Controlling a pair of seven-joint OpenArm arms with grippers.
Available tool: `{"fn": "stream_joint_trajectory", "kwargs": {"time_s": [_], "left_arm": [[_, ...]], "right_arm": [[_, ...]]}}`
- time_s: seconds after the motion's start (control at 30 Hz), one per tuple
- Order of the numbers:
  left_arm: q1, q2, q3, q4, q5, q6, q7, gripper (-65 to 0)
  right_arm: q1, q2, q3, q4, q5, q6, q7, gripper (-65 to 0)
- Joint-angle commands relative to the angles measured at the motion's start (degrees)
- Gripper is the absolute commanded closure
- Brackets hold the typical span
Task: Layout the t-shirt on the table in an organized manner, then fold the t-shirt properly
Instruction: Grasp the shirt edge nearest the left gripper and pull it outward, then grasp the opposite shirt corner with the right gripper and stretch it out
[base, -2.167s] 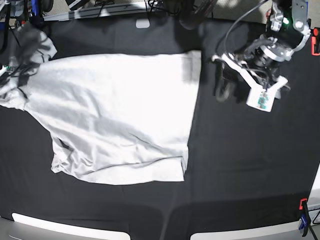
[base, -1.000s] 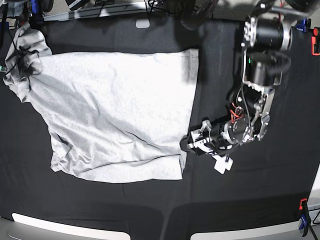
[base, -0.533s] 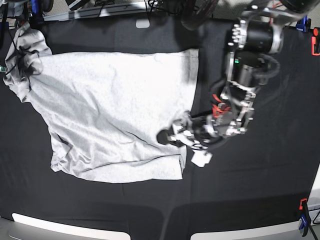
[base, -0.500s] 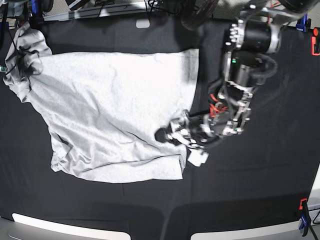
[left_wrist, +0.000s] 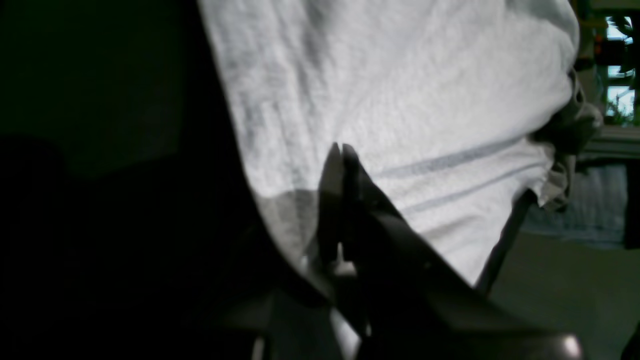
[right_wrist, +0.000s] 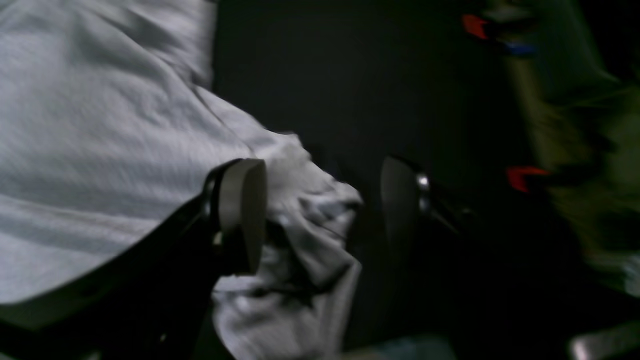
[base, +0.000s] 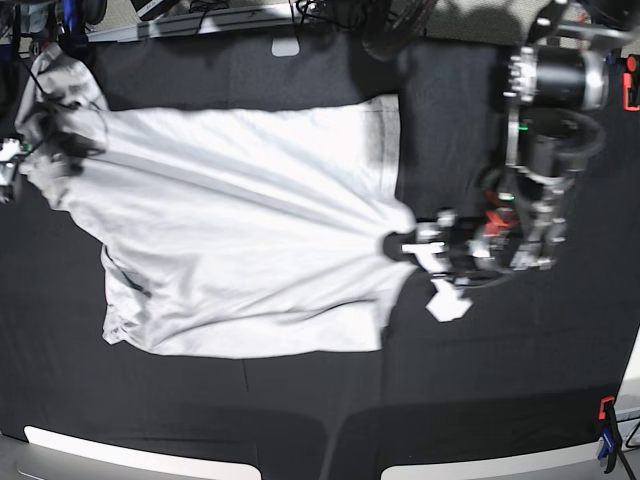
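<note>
The light grey t-shirt (base: 240, 230) lies spread on the black table (base: 300, 410), printed side not showing. My left gripper (base: 392, 243) is shut on the shirt's right edge and draws it into a point, with taut creases running toward the upper left. In the left wrist view its fingers (left_wrist: 340, 150) meet over the t-shirt (left_wrist: 400, 75). At the far left, my right gripper (right_wrist: 320, 200) stands open over the bunched sleeve cloth (right_wrist: 310, 220), which lies between its fingers; one pad (right_wrist: 242, 210) is in the air by the t-shirt (right_wrist: 75, 125).
A red clamp (base: 630, 90) sits at the right edge and another clamp (base: 606, 440) at the lower right corner. Cables and a white tag (base: 285, 47) line the back edge. Red clamps (right_wrist: 522, 175) show beyond the sleeve. Bare black cloth lies right of the shirt.
My left gripper closed on the shirt's right edge and pulled it rightward, stretching the cloth taut. The right gripper opened at the left sleeve.
</note>
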Motion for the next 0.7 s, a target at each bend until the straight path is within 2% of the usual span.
{"fn": "stream_joint_trajectory", "kwargs": {"time_s": [0.0,0.1,0.2,0.4,0.5,0.6,0.67], "left_arm": [[-1.0,-2.2,-0.3,0.6,0.2,0.8,2.8,0.0],[0.3,-6.7,-0.3,0.6,-4.6,-0.1,7.0,0.0],[2.6,-11.2,-0.3,0.6,-6.7,-1.6,7.0,0.0],[7.6,-20.2,-0.3,0.7,-7.8,-1.6,6.3,0.0],[10.1,-23.0,-0.3,0.7,-10.2,-1.6,5.7,0.0],[11.8,-22.9,-0.3,0.7,-12.9,-1.6,5.9,0.0],[12.2,-22.1,-0.3,0.7,-12.8,-1.6,6.0,0.0]], "right_arm": [[0.2,1.2,0.3,1.0,1.7,0.0,1.3,-35.3],[0.5,0.9,0.3,1.0,3.2,0.4,1.4,-35.3],[0.5,0.7,0.3,1.0,6.3,2.1,1.6,-35.3],[0.8,0.6,-2.1,1.0,12.6,5.7,1.8,-35.3],[3.3,-0.4,-7.5,0.9,12.7,6.3,2.4,-35.3],[8.0,-2.4,-16.6,0.9,12.5,6.7,2.9,-35.3],[11.3,-4.1,-24.2,0.9,9.4,6.8,4.2,-35.3]]}}
